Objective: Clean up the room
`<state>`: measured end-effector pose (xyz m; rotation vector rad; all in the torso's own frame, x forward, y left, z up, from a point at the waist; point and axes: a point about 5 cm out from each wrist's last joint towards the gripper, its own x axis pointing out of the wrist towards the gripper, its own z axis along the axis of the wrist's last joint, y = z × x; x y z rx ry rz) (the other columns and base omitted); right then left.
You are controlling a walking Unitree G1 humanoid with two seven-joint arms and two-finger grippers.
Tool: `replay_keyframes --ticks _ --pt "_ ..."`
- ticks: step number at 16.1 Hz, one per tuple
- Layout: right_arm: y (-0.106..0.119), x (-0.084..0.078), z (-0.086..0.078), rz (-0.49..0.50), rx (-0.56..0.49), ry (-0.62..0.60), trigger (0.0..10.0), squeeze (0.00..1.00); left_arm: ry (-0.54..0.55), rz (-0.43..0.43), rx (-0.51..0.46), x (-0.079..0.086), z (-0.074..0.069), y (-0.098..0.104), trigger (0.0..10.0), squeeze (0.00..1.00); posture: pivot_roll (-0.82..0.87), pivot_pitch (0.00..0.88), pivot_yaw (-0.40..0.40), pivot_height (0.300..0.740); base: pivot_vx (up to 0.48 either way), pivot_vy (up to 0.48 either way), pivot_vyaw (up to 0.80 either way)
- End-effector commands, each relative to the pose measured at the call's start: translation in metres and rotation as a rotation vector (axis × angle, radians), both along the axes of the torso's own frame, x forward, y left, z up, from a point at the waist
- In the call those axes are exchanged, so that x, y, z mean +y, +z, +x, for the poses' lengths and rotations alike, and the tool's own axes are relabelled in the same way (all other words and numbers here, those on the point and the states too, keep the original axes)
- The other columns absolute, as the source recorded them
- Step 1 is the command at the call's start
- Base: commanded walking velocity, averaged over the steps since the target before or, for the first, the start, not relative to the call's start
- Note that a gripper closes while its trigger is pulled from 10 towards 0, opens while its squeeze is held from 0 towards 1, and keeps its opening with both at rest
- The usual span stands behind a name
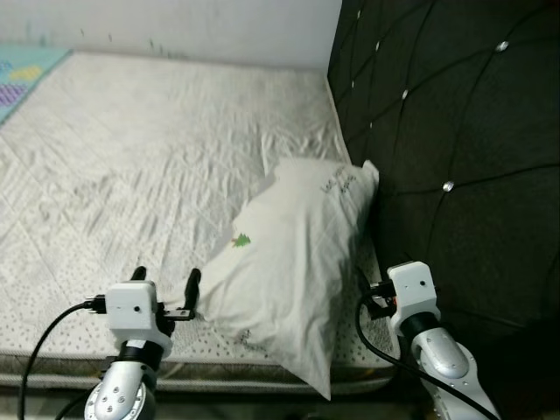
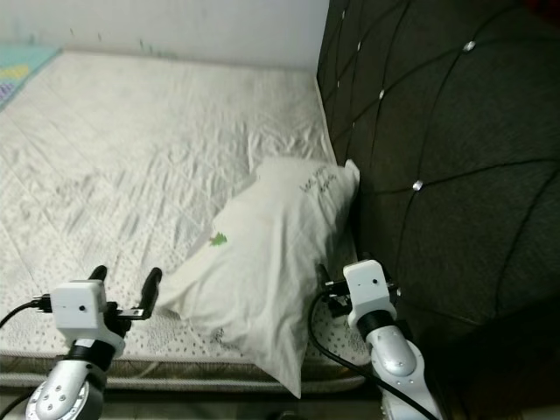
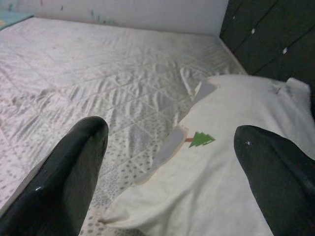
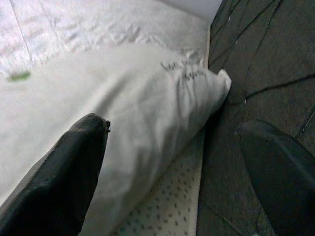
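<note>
Nearest to me, my left gripper hangs over the near edge of the bed with its black fingers spread apart, empty, just beside the near corner of the crumpled white pillow. My right gripper sits on the pillow's other side, between it and the dark tufted headboard, fingers also parted and holding nothing. I judge both are bracketing the pillow to lift it straight. The pillow lies skewed on the pale quilted mattress, its far corner touching the headboard, its near end drooping off the bed's edge. It carries a small green tree print and dark handwriting-style lettering, too blurred to read.
</note>
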<state>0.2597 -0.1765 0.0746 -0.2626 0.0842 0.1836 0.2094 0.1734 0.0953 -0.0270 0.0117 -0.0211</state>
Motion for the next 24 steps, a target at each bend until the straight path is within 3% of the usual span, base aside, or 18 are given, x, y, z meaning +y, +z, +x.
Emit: replay_keyframes --ticks 1,5,7,9,10,14,16,24 --pt "0.001 -0.008 -0.002 -0.007 0.021 -0.026 10.0 0.00 0.018 0.021 -0.014 0.003 -0.003 0.007 10.0 0.00 -0.06 0.236 -0.070 0.740 0.000 0.000 0.00" --pt "0.007 -0.015 -0.006 -0.003 0.019 -0.075 10.0 0.00 0.091 0.026 0.015 0.018 -0.014 0.010 10.0 0.00 -0.06 0.237 -0.065 0.740 0.000 0.000 0.00" --pt "0.012 -0.032 -0.014 0.011 -0.004 -0.131 10.0 0.00 0.135 0.022 0.043 0.028 -0.023 0.005 10.0 0.00 -0.06 0.236 -0.069 0.740 0.000 0.000 0.00" --pt "0.012 -0.051 -0.020 0.099 0.037 -0.187 10.0 0.00 0.186 -0.008 0.063 0.032 -0.026 0.003 10.0 0.00 -0.06 0.234 -0.076 0.740 0.000 0.000 0.00" --pt "0.012 -0.052 -0.020 0.113 0.046 -0.192 10.0 0.00 0.188 -0.012 0.064 0.032 -0.026 0.003 10.0 0.00 -0.06 0.232 -0.078 0.740 0.000 0.000 0.00" --pt "0.009 -0.040 -0.011 0.106 0.065 -0.160 10.0 0.00 0.178 -0.023 0.062 0.030 -0.023 0.002 10.0 0.00 -0.05 0.209 -0.080 0.740 0.000 0.000 0.00" --pt "0.009 -0.042 -0.006 0.244 0.062 -0.241 10.0 0.00 0.171 -0.025 0.061 0.029 -0.020 0.002 10.0 0.00 -0.05 0.205 -0.083 0.740 0.000 0.000 0.00" --pt "0.008 -0.030 -0.011 0.303 0.061 -0.199 10.0 0.00 0.148 -0.034 0.058 0.025 -0.016 0.002 10.0 0.00 -0.06 0.209 -0.078 0.740 0.000 0.000 0.00"
